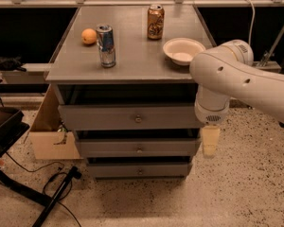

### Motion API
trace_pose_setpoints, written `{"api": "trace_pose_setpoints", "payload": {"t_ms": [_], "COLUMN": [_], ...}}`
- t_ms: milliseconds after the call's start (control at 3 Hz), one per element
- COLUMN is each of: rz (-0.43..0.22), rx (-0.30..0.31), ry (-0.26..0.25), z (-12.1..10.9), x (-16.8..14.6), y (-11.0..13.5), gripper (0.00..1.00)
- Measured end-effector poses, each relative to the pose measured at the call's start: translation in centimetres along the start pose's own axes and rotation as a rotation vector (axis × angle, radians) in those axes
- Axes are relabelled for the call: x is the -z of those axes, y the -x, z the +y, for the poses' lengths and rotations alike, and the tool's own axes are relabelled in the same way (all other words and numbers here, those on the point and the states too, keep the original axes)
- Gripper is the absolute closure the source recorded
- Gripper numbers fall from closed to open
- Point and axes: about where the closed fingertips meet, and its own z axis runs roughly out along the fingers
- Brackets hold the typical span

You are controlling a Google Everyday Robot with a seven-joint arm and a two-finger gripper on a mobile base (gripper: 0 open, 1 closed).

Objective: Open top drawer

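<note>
The top drawer [118, 118] sits just under the worktop's [137, 56] front edge. The hand [209, 141] hangs below the front right corner, beside the drawer's right end. I cannot tell its state.

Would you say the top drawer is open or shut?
Shut: the top drawer sits back under the tabletop, no inside showing. The gripper hangs by its right end, away from the knob.

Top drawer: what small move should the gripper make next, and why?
Probably move the gripper left and slightly up toward the knob of the top drawer: it hangs just right of the middle drawer, apart from the knob.
</note>
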Motion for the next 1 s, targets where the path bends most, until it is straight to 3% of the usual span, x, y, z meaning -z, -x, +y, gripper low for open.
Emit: {"api": "trace_pose_setpoints", "payload": {"t_ms": [333,1000], "rz": [-0.006,-0.073], "rx": [0.002,0.006], "ry": [-0.008,-0.078], "z": [-0.3,-3.8], "x": [-0.1,-1.1], "y": [0.2,2.3], "gripper": [0.0,0.0]}}
